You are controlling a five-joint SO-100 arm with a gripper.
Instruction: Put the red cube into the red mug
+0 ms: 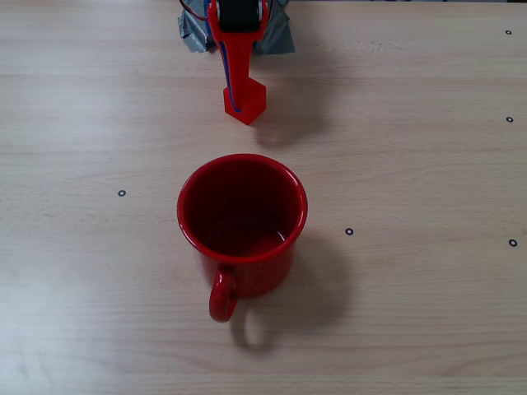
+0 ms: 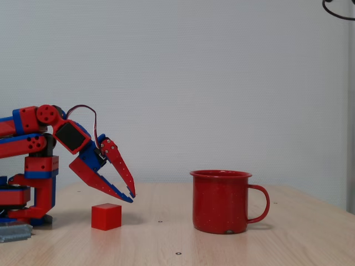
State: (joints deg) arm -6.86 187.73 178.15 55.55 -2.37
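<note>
The red mug (image 1: 241,226) stands upright on the desk (image 1: 412,313), handle toward the camera. Well behind it, the red cube (image 1: 245,100) rests on the desk beneath the empty pincer (image 2: 131,197), whose jaws are parted.

cube (image 2: 106,216) on table (image 1: 428,329) left of mug (image 2: 221,201) (well apart), gripper (image 2: 132,197) just above cube

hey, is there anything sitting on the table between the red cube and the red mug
No. Between the red cube and the red mug there is only bare table, clearest in the side-on fixed view; the overhead fixed view agrees.
</note>
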